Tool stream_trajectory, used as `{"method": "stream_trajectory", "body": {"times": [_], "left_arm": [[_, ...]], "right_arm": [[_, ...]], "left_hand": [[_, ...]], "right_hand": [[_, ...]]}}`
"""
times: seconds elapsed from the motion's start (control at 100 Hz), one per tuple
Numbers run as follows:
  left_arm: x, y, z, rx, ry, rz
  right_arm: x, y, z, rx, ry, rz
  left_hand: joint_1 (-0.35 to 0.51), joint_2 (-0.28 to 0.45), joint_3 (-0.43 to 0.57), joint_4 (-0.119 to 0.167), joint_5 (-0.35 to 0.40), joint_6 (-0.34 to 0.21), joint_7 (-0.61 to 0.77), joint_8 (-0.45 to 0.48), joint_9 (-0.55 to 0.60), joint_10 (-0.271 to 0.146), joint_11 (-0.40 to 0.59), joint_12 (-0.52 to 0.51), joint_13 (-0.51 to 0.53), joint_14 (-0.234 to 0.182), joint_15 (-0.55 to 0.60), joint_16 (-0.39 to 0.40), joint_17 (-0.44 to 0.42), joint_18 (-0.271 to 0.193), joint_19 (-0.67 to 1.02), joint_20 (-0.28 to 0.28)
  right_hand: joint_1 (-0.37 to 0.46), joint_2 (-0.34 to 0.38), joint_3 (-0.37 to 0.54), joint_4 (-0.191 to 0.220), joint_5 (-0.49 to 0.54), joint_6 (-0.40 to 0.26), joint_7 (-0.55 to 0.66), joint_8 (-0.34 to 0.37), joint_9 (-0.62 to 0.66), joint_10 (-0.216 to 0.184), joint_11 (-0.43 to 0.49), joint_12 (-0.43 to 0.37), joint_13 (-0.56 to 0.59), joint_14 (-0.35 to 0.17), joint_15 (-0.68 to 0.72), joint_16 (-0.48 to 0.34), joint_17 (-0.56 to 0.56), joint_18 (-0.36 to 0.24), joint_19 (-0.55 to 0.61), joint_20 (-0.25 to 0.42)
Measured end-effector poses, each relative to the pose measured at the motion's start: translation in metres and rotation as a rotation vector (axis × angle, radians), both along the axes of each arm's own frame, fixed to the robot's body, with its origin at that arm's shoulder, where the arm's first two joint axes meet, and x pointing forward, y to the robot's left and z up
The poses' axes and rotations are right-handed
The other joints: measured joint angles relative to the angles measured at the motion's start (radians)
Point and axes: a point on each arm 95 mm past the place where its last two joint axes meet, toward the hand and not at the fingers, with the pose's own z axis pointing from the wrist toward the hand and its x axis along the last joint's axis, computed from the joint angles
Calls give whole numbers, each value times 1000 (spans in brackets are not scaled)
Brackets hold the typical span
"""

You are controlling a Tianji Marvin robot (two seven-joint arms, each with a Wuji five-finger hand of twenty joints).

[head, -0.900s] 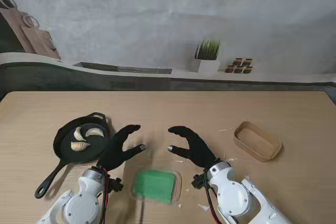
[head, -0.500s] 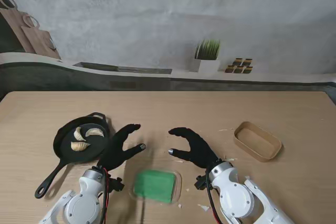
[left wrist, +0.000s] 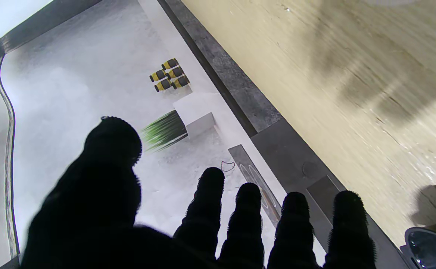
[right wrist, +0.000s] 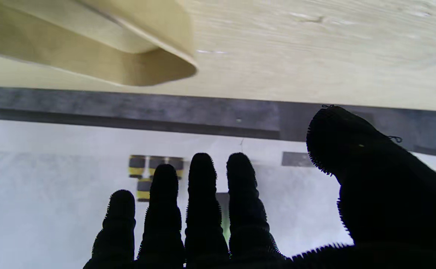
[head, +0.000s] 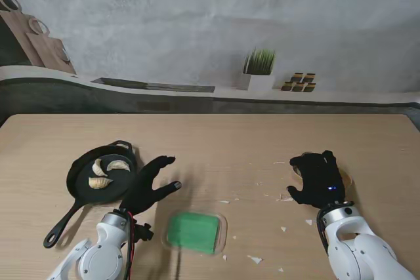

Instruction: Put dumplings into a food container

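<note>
1. Stand view, table: dumplings [head: 105, 172], three pale ones, lie inside a black skillet [head: 82, 180] at about 9 o'clock on the wooden table [head: 216, 139], its handle running toward 7 o'clock. The tan food container [head: 346, 180] sits at about 3 o'clock and is mostly hidden; only a sliver of rim shows past the right hand [head: 319, 178]. A clear lid with a green sheet [head: 194, 231] lies at 6 o'clock, and white crumbs [head: 254, 260] are scattered between it and the right hand.
2. Stand view, hands: the left hand [head: 148, 185], black-gloved, hangs just beside the skillet at its 4 o'clock, fingers apart and thumb out, holding nothing. The right hand is over the container with its fingers side by side and curled a little; whether it touches the container cannot be told.
3. Left wrist view: the left hand's fingers [left wrist: 248, 209] point toward the far wall, spread and empty, with the thumb apart.
4. Right wrist view: the right hand's fingers [right wrist: 202, 186] stand close together, the thumb apart, nothing between them; the container's tan wall [right wrist: 102, 41] lies near the fingertips.
</note>
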Motion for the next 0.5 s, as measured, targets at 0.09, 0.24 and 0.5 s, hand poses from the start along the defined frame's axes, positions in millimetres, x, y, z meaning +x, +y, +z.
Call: {"method": "stream_trajectory", "body": {"times": [0.09,0.24,0.5], "left_arm": [[0,0,0,10,-1,-7],[0,-1,0,16,-5,-9],[0,0,0,19,-6,-8]], "right_arm": [[-2,-8,-4,-66,-2,-27],[-2,-17,-17,-120,24,-68],[1,-23,-33,-167,109,-166]], "left_hand": [[0,0,0,0,0,0,0,0,0,0,1,0,0,0,0,0,0,0,0,3],[0,0,0,0,10,0,9,0,0,0,3,0,0,0,0,0,0,0,0,3],[0,0,0,0,14,0,9,0,0,0,7,0,0,0,0,0,0,0,0,7]], "right_hand": [[0,0,-22,0,2,20,3,0,3,10,0,4,0,0,8,4,-7,0,0,0],[0,-25,-45,0,35,60,-2,1,25,36,13,7,0,12,21,7,-7,-1,0,0],[0,-48,-54,0,66,94,15,23,82,74,50,21,34,39,51,21,7,-1,1,0]]}}
